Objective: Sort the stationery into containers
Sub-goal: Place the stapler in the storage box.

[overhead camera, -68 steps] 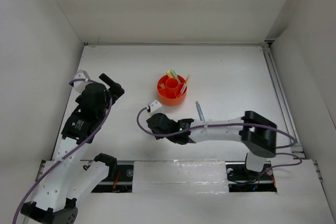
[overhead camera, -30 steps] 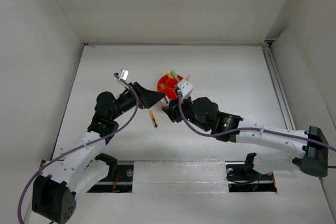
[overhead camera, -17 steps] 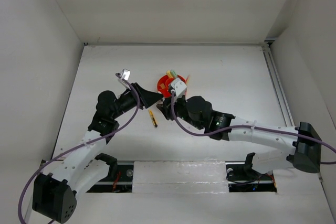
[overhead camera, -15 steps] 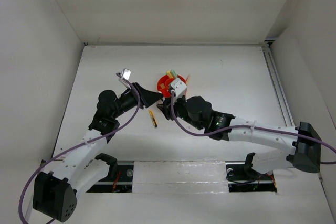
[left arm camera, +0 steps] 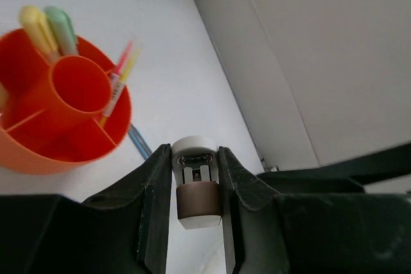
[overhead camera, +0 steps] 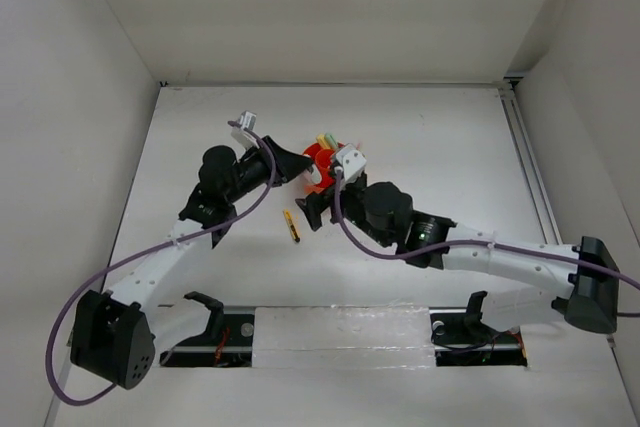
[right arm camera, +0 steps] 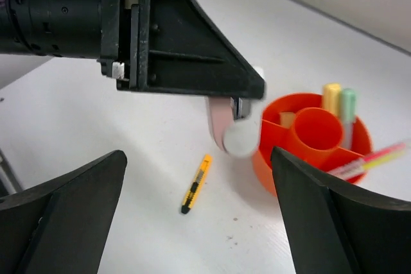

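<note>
My left gripper (left arm camera: 196, 155) is shut on a pink-white eraser (left arm camera: 198, 190) and holds it in the air just left of the round orange container (overhead camera: 322, 159). The same eraser (right arm camera: 234, 126) shows in the right wrist view, next to the tub's wall (right arm camera: 270, 158). My right gripper (right arm camera: 198, 155) stands wide open and holds nothing, just in front of the tub (overhead camera: 315, 199). A yellow-black box cutter lies on the table below it. In the tub stand a yellow marker (left arm camera: 35, 20), a pale green marker (left arm camera: 61, 27), a red-yellow pen (left arm camera: 122, 72) and a tan eraser (right arm camera: 287, 119).
A grey-blue pen (left arm camera: 138, 145) lies on the table beside the tub's right side. White walls close in the table on the left, back and right. The two arms nearly meet in front of the tub.
The left gripper has shut on the pink-white eraser and swung toward the tub. The right gripper has opened and drawn back a little.
</note>
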`<control>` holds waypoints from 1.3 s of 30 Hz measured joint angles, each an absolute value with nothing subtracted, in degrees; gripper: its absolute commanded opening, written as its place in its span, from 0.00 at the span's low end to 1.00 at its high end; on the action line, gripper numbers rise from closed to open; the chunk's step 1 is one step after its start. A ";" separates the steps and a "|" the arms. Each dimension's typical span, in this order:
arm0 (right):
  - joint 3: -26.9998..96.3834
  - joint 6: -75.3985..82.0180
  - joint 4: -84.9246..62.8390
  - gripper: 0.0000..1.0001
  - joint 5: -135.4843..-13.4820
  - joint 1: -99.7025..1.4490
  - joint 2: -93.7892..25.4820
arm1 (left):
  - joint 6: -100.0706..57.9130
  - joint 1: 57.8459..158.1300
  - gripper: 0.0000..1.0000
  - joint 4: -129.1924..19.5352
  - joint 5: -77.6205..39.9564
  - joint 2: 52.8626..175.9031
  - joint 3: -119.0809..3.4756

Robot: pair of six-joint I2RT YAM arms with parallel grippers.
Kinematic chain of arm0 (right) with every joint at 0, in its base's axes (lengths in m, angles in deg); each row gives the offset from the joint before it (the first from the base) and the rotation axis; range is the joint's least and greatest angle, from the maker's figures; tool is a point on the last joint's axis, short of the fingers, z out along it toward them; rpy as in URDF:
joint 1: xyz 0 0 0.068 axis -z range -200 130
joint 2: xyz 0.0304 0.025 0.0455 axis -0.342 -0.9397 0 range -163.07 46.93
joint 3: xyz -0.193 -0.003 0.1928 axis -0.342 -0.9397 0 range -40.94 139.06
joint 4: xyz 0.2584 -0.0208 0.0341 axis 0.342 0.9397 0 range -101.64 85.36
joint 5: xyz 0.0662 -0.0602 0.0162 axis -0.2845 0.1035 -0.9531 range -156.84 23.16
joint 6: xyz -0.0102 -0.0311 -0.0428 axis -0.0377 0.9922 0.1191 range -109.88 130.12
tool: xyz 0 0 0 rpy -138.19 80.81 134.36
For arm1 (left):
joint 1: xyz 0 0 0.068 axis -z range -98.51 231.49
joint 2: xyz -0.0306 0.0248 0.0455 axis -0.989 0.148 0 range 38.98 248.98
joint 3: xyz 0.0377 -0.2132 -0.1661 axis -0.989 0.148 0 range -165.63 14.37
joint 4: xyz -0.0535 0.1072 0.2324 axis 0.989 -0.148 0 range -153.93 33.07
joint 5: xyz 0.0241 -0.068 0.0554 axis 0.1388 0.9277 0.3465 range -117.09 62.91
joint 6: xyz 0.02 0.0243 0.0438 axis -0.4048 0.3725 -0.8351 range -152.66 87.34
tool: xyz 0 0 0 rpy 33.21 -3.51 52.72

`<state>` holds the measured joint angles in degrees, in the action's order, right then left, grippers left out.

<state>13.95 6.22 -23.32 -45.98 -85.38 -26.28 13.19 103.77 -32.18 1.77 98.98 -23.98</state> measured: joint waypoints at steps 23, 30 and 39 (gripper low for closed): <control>14.43 -15.72 15.15 1.00 -14.62 -85.34 -0.32 | 34.74 124.21 0.00 -88.92 -59.23 135.86 -66.06; 14.39 -16.49 16.48 1.00 -14.57 -85.34 -0.10 | 37.01 123.97 0.00 -91.56 -61.11 136.64 -66.36; 13.95 -16.71 16.55 1.00 -14.57 -85.34 0.03 | 38.37 123.88 0.00 -90.28 -61.09 136.64 -66.34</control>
